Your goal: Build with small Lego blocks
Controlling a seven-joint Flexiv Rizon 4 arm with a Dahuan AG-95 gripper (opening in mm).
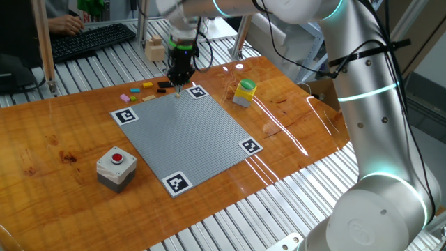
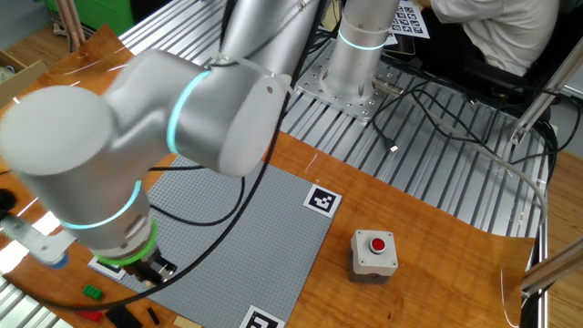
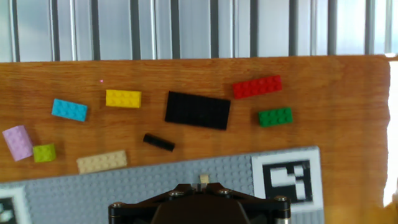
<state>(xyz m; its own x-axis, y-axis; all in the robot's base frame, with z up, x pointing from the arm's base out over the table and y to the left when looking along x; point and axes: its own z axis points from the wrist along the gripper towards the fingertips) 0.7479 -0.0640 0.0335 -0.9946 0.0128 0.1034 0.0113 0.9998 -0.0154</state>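
On the wooden table (image 1: 293, 132) we see the grey baseplate (image 1: 188, 136); the gripper (image 1: 179, 83), fingers pressed together, perhaps pinches a tan block (image 3: 203, 180); loose Lego blocks (image 3: 198, 110) lie at twelve o'clock, fingertips hidden.

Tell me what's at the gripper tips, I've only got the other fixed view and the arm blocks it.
Observer: A tiny tan piece sits at the tips of the shut gripper, over the edge of the grey baseplate.
Operator: How many loose bricks lie beyond that edge?
Observer: Nine in the hand view; the long tan brick lies closest to the baseplate.
Operator: Anything else standing nearby?
Observer: A yellow box with a green push button stands off the baseplate, beside its corner.
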